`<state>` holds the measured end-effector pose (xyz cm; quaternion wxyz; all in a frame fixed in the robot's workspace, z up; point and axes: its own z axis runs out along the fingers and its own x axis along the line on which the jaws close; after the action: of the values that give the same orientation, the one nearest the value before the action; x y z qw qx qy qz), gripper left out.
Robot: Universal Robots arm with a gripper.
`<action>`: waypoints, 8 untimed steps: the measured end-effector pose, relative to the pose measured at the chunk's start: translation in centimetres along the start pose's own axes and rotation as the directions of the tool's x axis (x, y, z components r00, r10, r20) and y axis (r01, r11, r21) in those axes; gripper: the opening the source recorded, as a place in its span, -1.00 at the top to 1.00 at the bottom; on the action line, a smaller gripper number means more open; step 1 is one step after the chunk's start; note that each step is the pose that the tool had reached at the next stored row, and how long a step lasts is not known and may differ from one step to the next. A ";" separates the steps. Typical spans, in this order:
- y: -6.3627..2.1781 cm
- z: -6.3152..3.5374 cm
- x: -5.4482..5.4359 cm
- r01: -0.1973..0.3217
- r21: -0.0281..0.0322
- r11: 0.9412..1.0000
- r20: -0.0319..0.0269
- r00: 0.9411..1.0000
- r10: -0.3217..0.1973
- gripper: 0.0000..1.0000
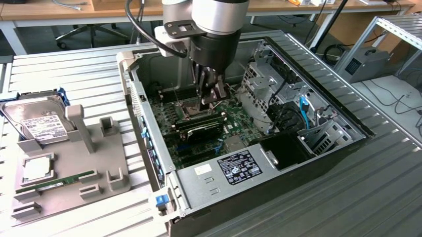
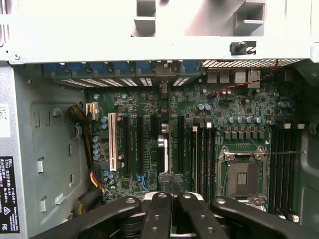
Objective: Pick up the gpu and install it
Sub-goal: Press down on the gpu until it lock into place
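Gripper [image 2: 172, 195] is shut and empty over the board inside the case [image 1: 329, 148]; seating needs straight alignment over the slot.

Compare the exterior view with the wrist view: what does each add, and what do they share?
Exterior view adds: the hard drive and RAM stick on the grey holder, and a dark card, likely the gpu, across the motherboard. Wrist view adds: a white expansion slot and a red wire. Shared: the motherboard, the empty CPU socket, the shut gripper over the board.
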<state>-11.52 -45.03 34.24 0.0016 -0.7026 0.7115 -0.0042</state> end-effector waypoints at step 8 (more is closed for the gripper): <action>0.01 0.00 -0.9 0.000 0.000 1.000 0.000 1.000 0.000 0.79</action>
<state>-11.52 -44.12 34.24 0.0017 -0.7027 0.7115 -0.0042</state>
